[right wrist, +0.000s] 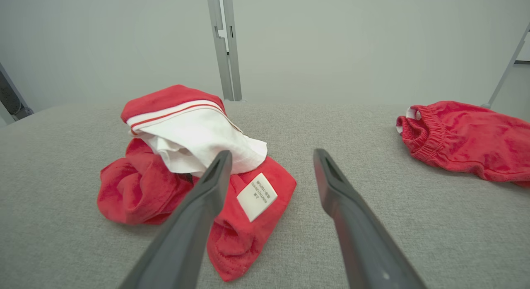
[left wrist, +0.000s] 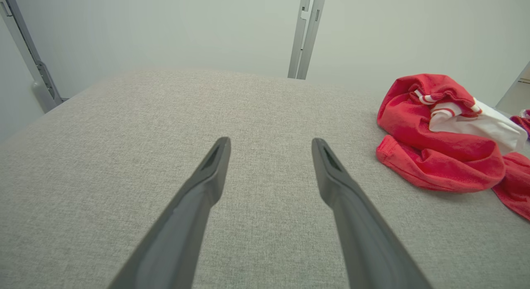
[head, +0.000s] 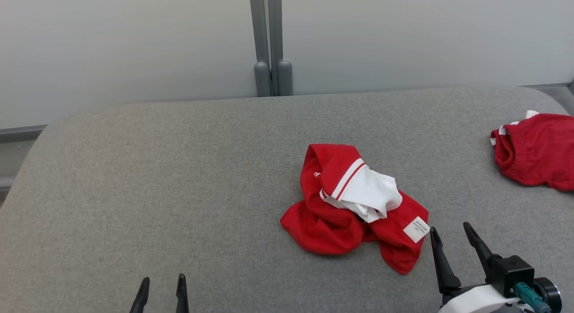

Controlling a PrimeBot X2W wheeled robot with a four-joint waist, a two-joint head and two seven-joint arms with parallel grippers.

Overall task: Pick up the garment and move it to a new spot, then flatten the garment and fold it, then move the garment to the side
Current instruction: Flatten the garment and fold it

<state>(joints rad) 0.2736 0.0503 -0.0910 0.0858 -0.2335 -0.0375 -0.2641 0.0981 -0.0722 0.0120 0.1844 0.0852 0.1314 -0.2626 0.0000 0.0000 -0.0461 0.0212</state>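
A crumpled red garment (head: 327, 214) with a white panel and a white care label lies bunched near the middle of the grey padded table (head: 157, 178). In the left wrist view the garment (left wrist: 430, 156) sits at the right; in the right wrist view the garment (right wrist: 145, 185) is just ahead and to the left. My right gripper (head: 450, 230) hovers open just right of the label, not touching the cloth. My left gripper (head: 162, 281) stands open at the lower left, well away from it, with nothing between its fingers (left wrist: 215, 164).
A second red piece of clothing (head: 538, 151) with an elastic waistband lies at the table's far right edge, also visible as red cloth (right wrist: 468, 136) in the right wrist view. A grey post (head: 271, 44) stands behind the table against a pale wall.
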